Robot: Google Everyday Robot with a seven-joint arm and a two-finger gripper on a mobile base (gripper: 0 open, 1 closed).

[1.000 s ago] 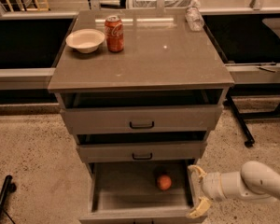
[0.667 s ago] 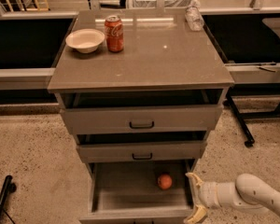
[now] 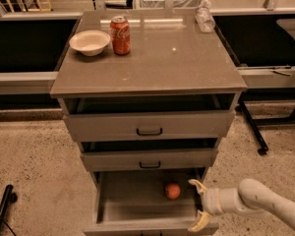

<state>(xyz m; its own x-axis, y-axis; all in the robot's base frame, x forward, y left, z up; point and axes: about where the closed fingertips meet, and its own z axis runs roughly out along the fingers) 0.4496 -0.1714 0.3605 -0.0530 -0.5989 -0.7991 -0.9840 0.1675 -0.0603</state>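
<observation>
My gripper (image 3: 198, 205) hangs low at the right of the pulled-out bottom drawer (image 3: 147, 224), its two yellowish fingers spread wide apart with nothing between them. One fingertip is up near the drawer's right wall, the other down by the front corner. A small red-orange fruit (image 3: 172, 191) lies inside that drawer, just left of the upper finger and apart from it. The white arm (image 3: 265, 203) comes in from the lower right.
On top of the cabinet (image 3: 187, 68) stand a white bowl (image 3: 90, 42), a red soda can (image 3: 120, 35) and a clear plastic bottle (image 3: 204, 18) lying at the back right. The top drawer (image 3: 147, 124) and middle drawer (image 3: 148, 159) are slightly ajar. Speckled floor surrounds the cabinet.
The gripper and arm have slid down and a little left, closer to the bottom drawer's front right corner. The fruit has not moved.
</observation>
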